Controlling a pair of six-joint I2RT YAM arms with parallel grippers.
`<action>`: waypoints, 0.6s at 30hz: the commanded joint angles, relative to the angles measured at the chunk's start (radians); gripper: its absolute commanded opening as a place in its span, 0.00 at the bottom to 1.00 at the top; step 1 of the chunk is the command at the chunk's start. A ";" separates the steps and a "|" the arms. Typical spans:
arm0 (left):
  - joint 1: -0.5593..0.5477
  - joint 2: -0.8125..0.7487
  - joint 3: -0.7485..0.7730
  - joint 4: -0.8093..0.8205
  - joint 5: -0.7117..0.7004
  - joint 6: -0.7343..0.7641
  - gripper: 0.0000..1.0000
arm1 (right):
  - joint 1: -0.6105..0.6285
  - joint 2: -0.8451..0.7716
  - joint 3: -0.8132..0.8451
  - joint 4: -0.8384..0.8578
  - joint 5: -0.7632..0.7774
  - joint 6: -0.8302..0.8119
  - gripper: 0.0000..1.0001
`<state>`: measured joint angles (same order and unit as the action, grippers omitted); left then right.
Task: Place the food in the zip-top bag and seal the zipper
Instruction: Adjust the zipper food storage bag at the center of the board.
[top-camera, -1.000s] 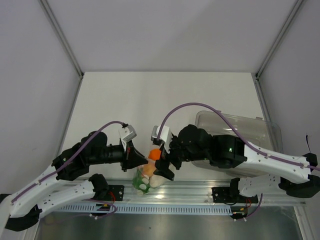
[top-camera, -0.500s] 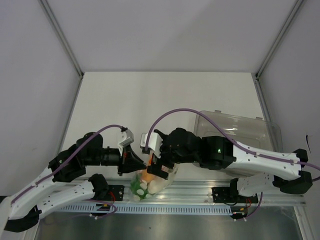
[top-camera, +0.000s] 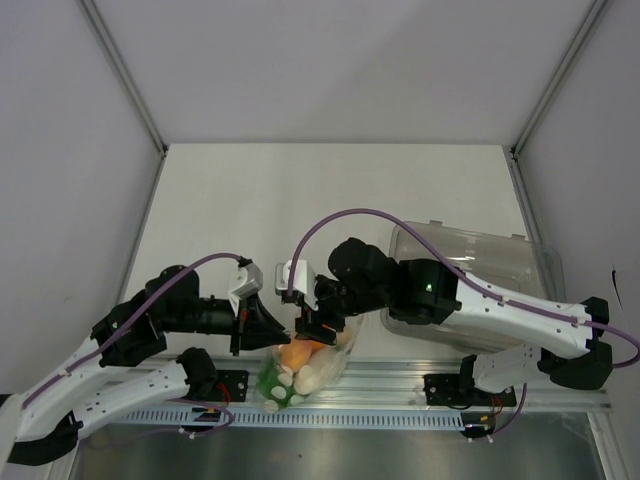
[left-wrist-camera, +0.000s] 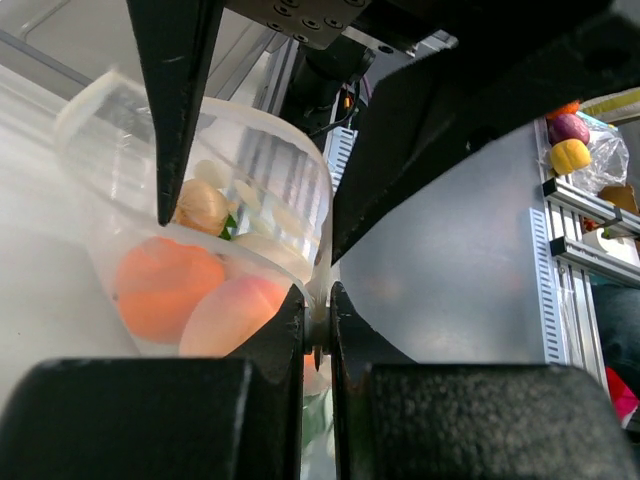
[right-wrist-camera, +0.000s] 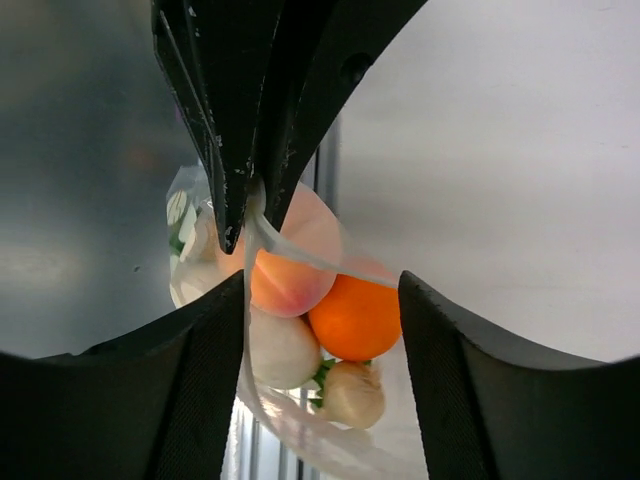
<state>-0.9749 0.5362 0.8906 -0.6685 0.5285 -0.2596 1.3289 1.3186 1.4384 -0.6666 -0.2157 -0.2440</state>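
The zip-top bag hangs at the table's near edge with the food inside: an orange, a pale egg piece and green lettuce. My left gripper is shut on the bag's mouth edge, seen pinched in the left wrist view. My right gripper is open, its fingers straddling the bag's top. The right wrist view shows a peach-coloured fruit, the orange, the egg piece and a garlic-like piece in the bag. The zipper strip runs across the open mouth.
A rigid clear tray stands at the right behind my right arm. An aluminium rail runs along the table's near edge below the bag. Grey walls close in the back and both sides.
My right gripper has moved left and down over the bag's mouth. The orange piece seen between the grippers earlier now lies inside the bag. My left gripper shifted slightly toward the table's near edge, still holding the bag.
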 joint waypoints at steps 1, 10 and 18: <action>-0.004 -0.002 0.050 0.040 0.044 0.025 0.01 | -0.042 -0.019 0.005 0.041 -0.181 0.002 0.62; -0.004 0.022 0.056 0.032 0.059 0.029 0.01 | -0.050 0.008 -0.032 0.039 -0.244 0.018 0.61; -0.004 0.027 0.054 0.024 0.091 0.039 0.01 | -0.051 0.007 -0.013 0.032 -0.235 0.014 0.86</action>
<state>-0.9749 0.5606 0.8944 -0.6842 0.5735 -0.2489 1.2804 1.3205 1.4048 -0.6540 -0.4458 -0.2302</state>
